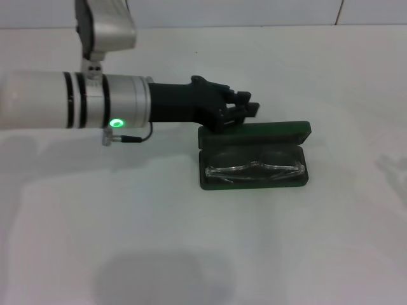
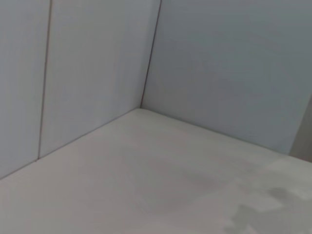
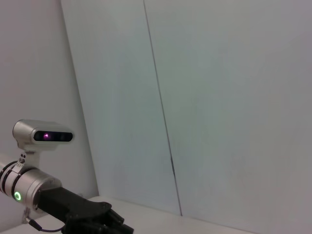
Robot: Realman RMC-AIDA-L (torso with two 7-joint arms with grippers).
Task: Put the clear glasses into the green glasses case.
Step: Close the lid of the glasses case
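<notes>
The green glasses case (image 1: 254, 183) lies open on the white table, right of centre in the head view, with its lid (image 1: 273, 133) folded back on the far side. The clear glasses (image 1: 254, 169) lie inside the case's lower half, stretched along its length. My left arm reaches in from the left, and my left gripper (image 1: 247, 105) hovers over the far left corner of the lid with nothing in it. The right wrist view shows this same left gripper (image 3: 108, 222) low in the picture. My right gripper is out of view.
The white table (image 1: 210, 254) spreads around the case. A pale wall (image 1: 254, 13) runs along its far edge. The left wrist view shows only a table corner (image 2: 141, 108) where two wall panels meet.
</notes>
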